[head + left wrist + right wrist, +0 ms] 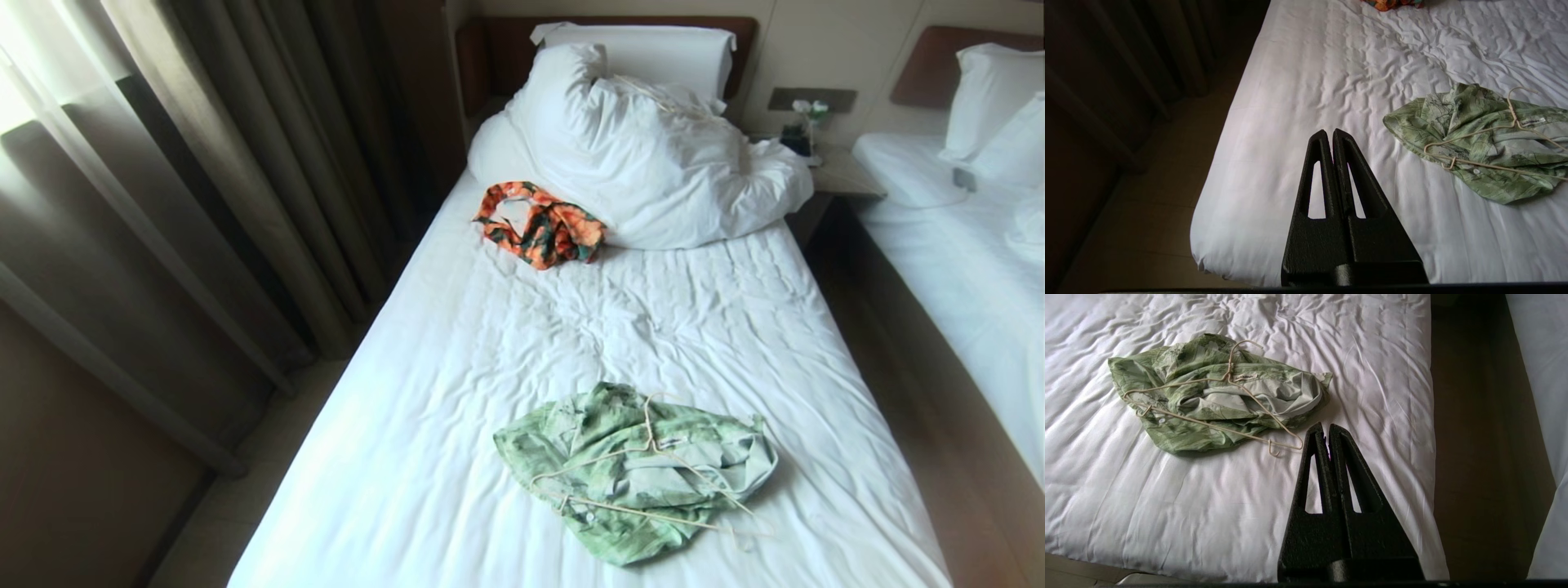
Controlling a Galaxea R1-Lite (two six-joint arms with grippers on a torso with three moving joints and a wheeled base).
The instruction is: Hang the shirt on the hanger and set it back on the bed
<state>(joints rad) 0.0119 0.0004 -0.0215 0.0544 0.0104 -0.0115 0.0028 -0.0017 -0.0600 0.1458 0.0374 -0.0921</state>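
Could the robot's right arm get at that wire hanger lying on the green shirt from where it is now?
Probably yes. The hanger lies loose on top of the crumpled shirt, uncovered, near the foot of the bed. The right gripper, shut and empty, hangs near the hanger's end with nothing between them.

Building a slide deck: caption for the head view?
Crumpled green shirt under a wire hanger on the white bed.

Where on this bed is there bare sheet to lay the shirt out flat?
Bare sheet runs across the bed between the orange garment and the shirt, and along the curtain-side edge beside the shirt. The head end is crowded by the duvet. The hanger lies on top of the shirt.
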